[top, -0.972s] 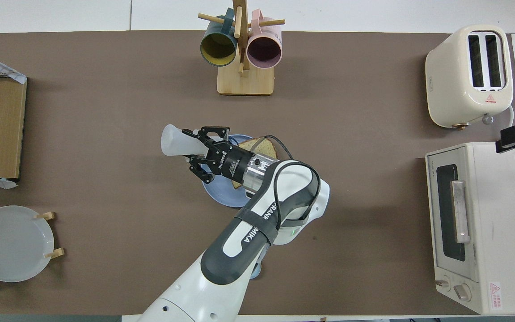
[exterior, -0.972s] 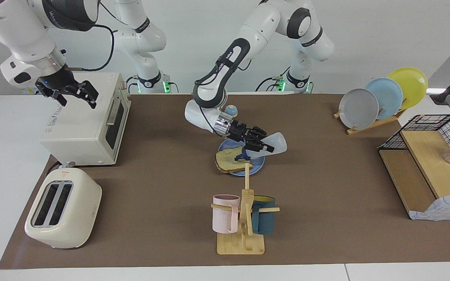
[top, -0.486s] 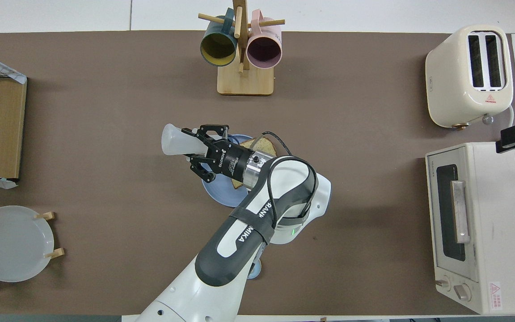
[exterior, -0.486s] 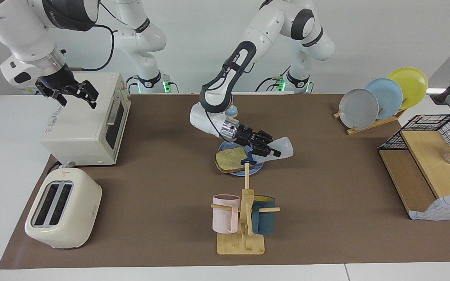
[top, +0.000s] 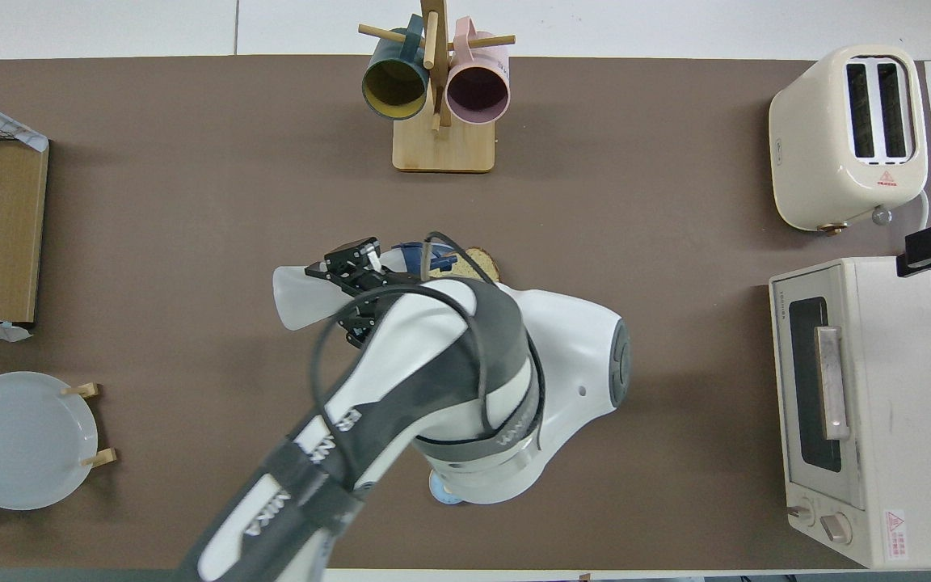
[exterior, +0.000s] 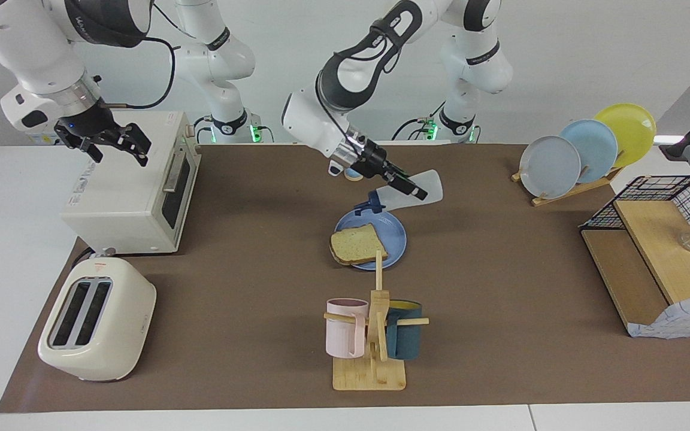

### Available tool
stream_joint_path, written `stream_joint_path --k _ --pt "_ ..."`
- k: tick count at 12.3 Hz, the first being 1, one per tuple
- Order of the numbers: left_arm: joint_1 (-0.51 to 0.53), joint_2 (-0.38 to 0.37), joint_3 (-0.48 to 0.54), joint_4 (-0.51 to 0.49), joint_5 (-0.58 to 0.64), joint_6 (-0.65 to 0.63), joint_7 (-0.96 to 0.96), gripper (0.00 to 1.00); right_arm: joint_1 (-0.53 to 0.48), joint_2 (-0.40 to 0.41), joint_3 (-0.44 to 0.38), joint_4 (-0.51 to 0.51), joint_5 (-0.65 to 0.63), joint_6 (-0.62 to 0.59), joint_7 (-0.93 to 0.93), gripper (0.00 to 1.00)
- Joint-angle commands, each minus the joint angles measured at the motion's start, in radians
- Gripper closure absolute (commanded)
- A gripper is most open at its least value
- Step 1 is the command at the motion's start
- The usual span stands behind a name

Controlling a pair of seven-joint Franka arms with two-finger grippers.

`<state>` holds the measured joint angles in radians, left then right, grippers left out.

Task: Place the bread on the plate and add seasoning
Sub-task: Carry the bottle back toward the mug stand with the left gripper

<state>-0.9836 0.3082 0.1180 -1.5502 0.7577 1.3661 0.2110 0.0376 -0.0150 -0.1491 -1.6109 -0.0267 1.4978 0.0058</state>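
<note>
Judged the step in hand to be the seasoning. Found the bread lying flat on the plate at mid-table, toward the plate's edge nearer the right arm's end. Found the left gripper clenched on the seasoning, gripping the frosted body, with the bottle tilted and the dark cap lowest, pointing toward the plate. Noted the bottle up in the air over the plate's rim farthest from the robots, clear of the bread. Could not tell whether any seasoning lay on the bread.

Judged two possible next moves:
- Carrying the cap over the middle of the bread and tipping further.
- If dispensing was complete, righting the bottle and setting it down on bare mat clear of the plate.

Judged a steady grip necessary either way, the body looking soft and likely to yield under squeeze.

Found the right gripper released, jaws apart, waiting above the toaster oven at the right arm's end.

Noted the small blue-domed knob on the mat, nearer the robots than the plate and below the left wrist: a likely obstruction to a set-down there. Noted the mug rack farther from the robots than the plate, its upright post near the plate's rim: a hazard for any low sweep. Found the toaster, the plate rack and the wire shelf well apart from the work.
</note>
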Motion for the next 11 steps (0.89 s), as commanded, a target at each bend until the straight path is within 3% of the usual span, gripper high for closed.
stream_joint_path --k 1,4,7,11 --pt "0.136 -0.203 -0.004 -0.051 -0.163 0.109 -0.068 1.00 -0.013 -0.022 0.008 -0.026 -0.004 0.009 -0.017 0.00" --pt "0.323 -0.311 -0.003 -0.066 -0.407 0.278 -0.070 1.00 -0.013 -0.022 0.008 -0.026 -0.004 0.009 -0.017 0.00" --pt "0.466 -0.325 -0.003 -0.103 -0.588 0.483 -0.088 1.00 -0.013 -0.023 0.008 -0.026 -0.004 0.009 -0.017 0.00" --pt "0.575 -0.388 -0.003 -0.374 -0.696 0.997 -0.237 1.00 -0.013 -0.022 0.008 -0.026 -0.004 0.009 -0.017 0.00"
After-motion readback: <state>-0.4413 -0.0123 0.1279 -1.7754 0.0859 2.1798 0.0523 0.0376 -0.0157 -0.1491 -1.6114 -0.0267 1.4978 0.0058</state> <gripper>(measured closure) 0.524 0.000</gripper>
